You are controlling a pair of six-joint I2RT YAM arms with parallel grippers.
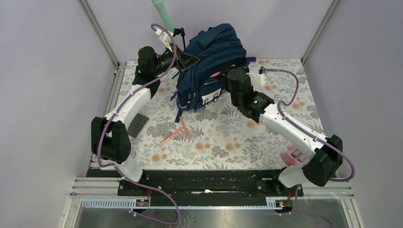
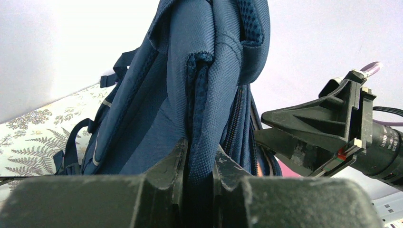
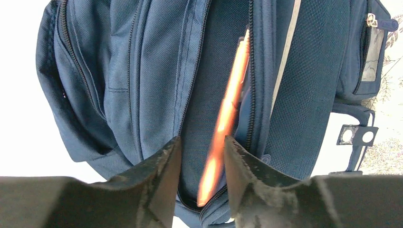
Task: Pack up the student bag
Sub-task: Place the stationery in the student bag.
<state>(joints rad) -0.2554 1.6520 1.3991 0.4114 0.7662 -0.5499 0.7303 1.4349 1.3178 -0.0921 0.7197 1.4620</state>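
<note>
well, upright navy student bag (image 1: 214, 61) — left claw (image 2: 200, 153) tight on it, right claw (image 3: 202, 143) agape

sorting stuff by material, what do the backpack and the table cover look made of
Backpack: woven synthetic fabric, probably nylon or polyester, matte; weave, stitched seams and mesh panels show. Table cover: flat sheet printed with flowers, cloth or vinyl, can't tell which.
</note>
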